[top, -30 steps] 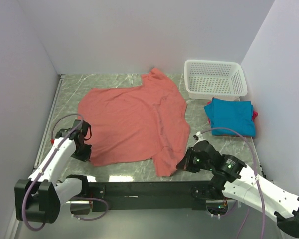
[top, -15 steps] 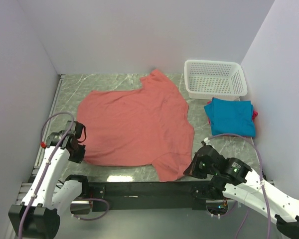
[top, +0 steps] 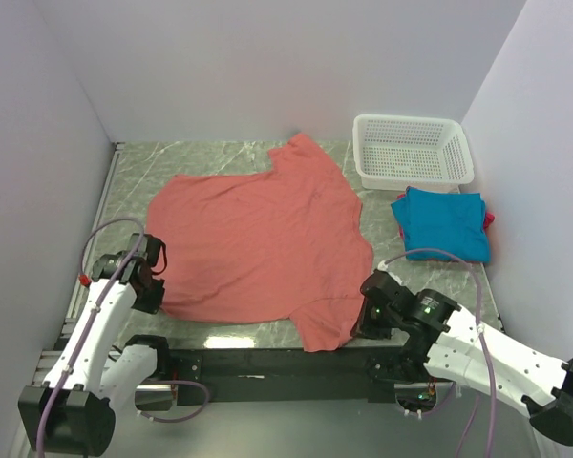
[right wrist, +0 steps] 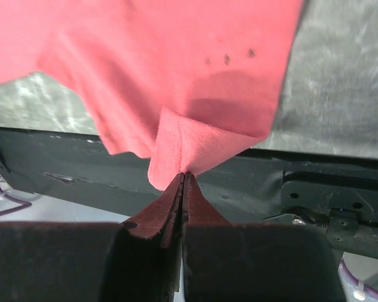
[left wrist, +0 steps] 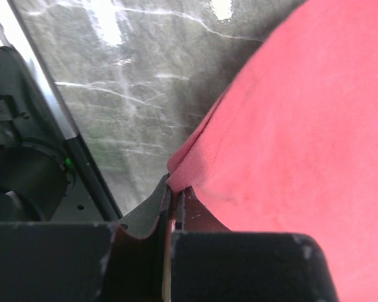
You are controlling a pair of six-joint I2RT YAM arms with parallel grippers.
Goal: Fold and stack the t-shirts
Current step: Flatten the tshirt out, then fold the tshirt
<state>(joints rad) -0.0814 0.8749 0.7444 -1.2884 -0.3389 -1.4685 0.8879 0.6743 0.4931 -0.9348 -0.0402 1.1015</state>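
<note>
The left gripper (left wrist: 174,192) is clenched on the near left hem corner of the salmon-red t-shirt (top: 258,234). The right gripper (right wrist: 183,178) pinches a fold of its near right edge, above the black rail (top: 267,361). The shirt lies spread over the marble table (top: 201,157). Off to the right sits the folded teal-blue t-shirt (top: 444,221), just before the white basket (top: 401,176). The magenta t-shirt (top: 488,218) is mostly hidden beneath the teal one.
</note>
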